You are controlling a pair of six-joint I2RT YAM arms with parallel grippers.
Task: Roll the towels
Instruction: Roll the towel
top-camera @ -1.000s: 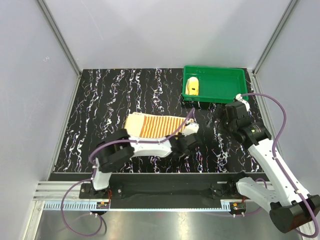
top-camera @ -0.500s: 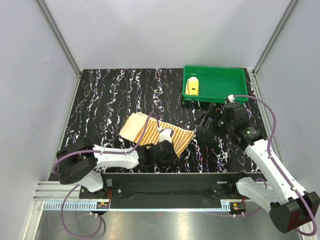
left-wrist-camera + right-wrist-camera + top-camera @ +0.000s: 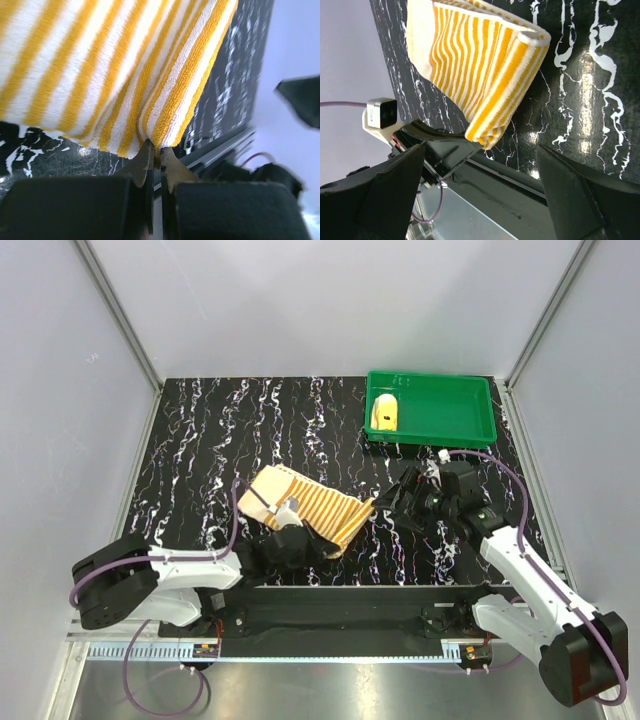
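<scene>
The striped towel (image 3: 305,508) lies folded on the black marbled table, turned at an angle. My left gripper (image 3: 318,546) is shut on its near corner; in the left wrist view the jaws (image 3: 156,150) pinch the towel's edge (image 3: 100,65). My right gripper (image 3: 390,502) is open and empty just right of the towel. In the right wrist view its fingers (image 3: 385,200) stand wide apart with the towel (image 3: 470,60) ahead of them. The plain yellow towel (image 3: 385,413) lies rolled in the green tray.
The green tray (image 3: 440,410) stands at the back right of the table. The left arm (image 3: 190,570) lies low along the table's near edge. A metal rail (image 3: 320,600) runs along the front.
My left gripper has drawn the towel's corner left and toward the near edge, turning the towel. My right gripper has come down and left, closer to the towel.
</scene>
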